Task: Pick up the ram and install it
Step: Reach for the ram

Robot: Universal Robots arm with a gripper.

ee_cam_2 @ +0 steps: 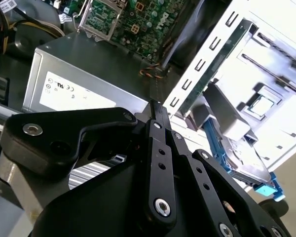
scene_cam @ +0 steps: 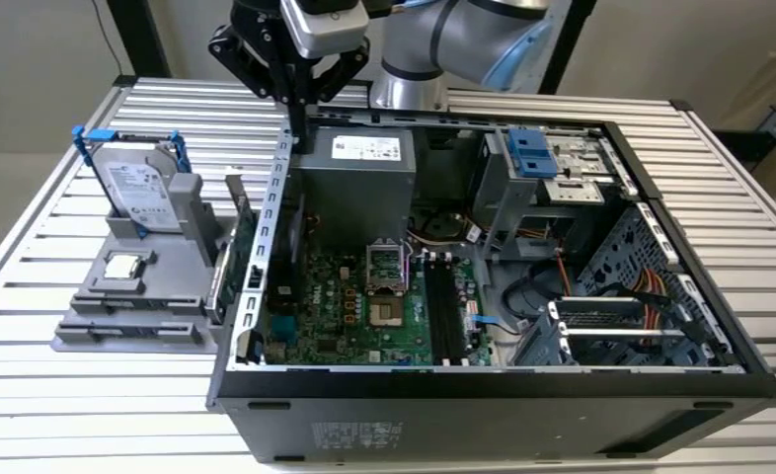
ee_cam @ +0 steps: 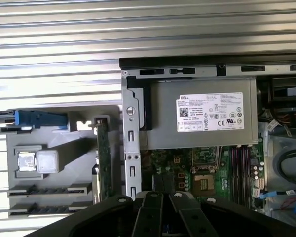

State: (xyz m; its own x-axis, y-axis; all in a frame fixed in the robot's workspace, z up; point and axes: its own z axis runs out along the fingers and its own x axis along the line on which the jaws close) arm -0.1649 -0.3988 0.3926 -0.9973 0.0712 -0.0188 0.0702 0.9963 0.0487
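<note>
In the exterior view, hovering with claw above the case wall, pressed together, holding nothing. In the second wrist view, fingers together. In the first wrist view, memory slots seemingly empty: installing left.

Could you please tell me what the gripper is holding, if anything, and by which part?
Nothing: the gripper hangs above a wall of the computer case, beside the power supply, and its fingers are shut.
</note>
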